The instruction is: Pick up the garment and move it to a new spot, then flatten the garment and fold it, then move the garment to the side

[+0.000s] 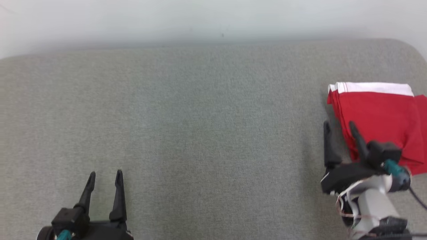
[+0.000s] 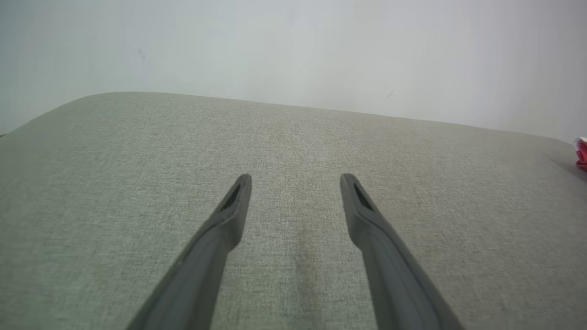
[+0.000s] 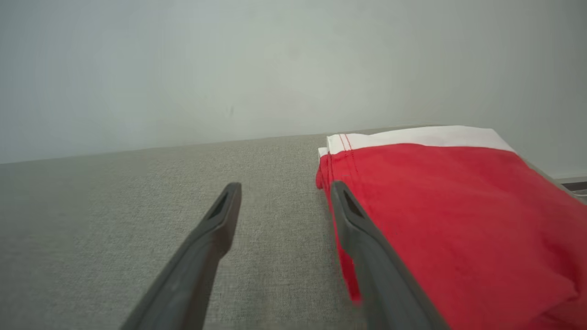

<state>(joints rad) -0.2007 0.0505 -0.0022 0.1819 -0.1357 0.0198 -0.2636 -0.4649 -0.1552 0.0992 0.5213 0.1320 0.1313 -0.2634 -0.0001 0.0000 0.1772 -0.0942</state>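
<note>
Both grippers gape empty: left gripper (image 1: 105, 172) by the worktop's (image 1: 200, 133) near edge, my right gripper (image 1: 339, 124) astride the folded garment's (image 1: 377, 110) side at the right edge. Moving aside seems done; next, I lift clear without snagging.

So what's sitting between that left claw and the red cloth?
Only bare grey surface, seen in the head view. The left gripper sits at one side, the folded red garment at the other, with the open right gripper at its edge.

The light is bright, soft and even; shadows are faint. The wall (image 1: 213, 20) at 12 o'clock looks hazy and blurred.
</note>
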